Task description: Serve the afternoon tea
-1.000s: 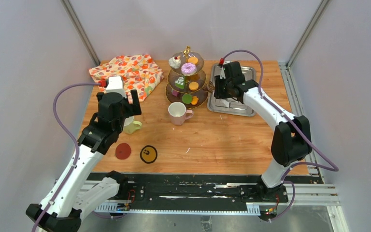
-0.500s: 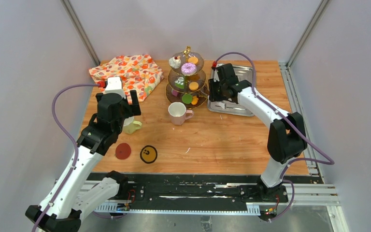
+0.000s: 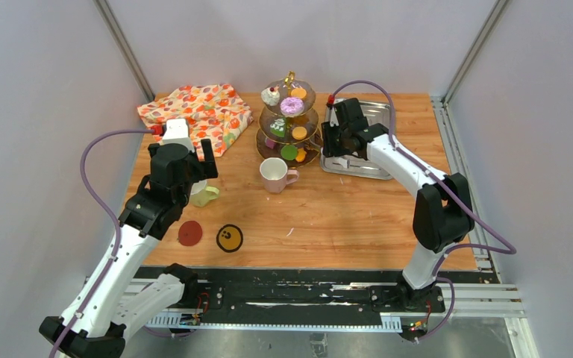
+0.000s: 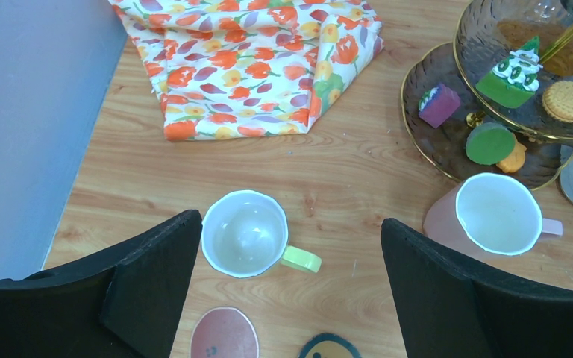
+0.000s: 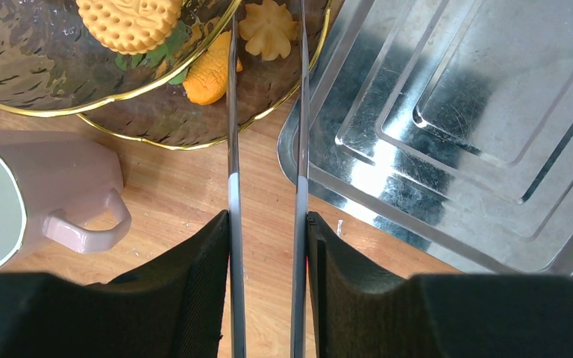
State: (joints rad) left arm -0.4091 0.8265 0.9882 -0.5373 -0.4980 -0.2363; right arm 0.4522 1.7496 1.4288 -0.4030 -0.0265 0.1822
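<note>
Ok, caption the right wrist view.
Right gripper holds metal tongs over the stand's lower tier, between pink mug and steel tray.

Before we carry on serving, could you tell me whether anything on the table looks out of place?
Nothing is spilled or tipped. Only the red coaster and yellow coaster lie bare, while the green mug and pink mug stand on the table instead.

My right fingers (image 5: 194,298) are matt black plastic. The metal tongs (image 5: 233,149) are thin, bright strips. The steel tray (image 5: 455,112) is mirror-glossy, with fine scratches. The stand (image 5: 37,82) is rippled brown glass with a gilt rim. The pink mug (image 5: 52,179) looks glazed and smooth. The table (image 5: 186,194) is matt, grained wood, and the cloth (image 4: 246,67) is soft printed fabric.
</note>
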